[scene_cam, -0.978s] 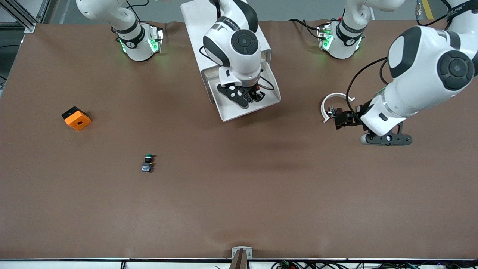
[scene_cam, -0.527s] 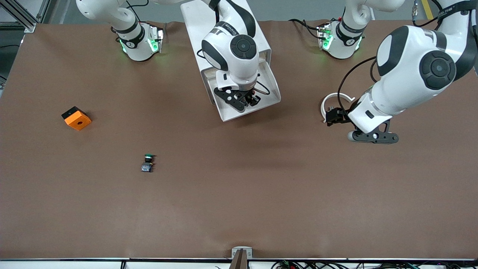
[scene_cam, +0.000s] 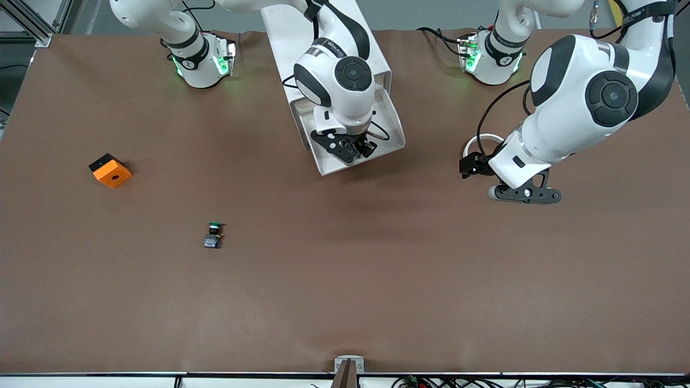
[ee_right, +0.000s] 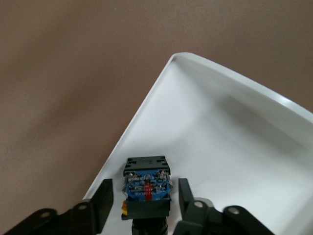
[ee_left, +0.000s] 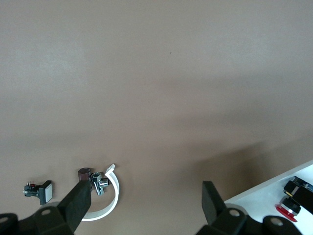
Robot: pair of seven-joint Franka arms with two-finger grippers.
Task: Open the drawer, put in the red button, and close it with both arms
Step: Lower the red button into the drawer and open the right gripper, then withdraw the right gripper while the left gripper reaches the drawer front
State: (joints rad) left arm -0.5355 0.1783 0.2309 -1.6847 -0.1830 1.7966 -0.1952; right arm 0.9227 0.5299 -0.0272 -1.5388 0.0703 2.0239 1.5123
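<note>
red button (ee_right: pixel 146 187): lying in the drawer (ee_right: pixel 230 147), between parted right gripper (ee_right: pixel 145 198) fingers; left gripper (ee_left: pixel 145 205): open above table (scene_cam: pixel 345 280).

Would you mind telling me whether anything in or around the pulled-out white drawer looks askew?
Nothing damaged or spilled. The red button lies on its side in the pulled-out white drawer, between the right gripper's parted fingers, rather than standing on its base.

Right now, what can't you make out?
- Front view: red button in the drawer hidden under the right gripper.
- Right wrist view: button's cap cut off by the bottom edge.
- Front view: white ring partly covered by the left arm.
- Front view: left gripper fingers, by the ring, too small.
</note>
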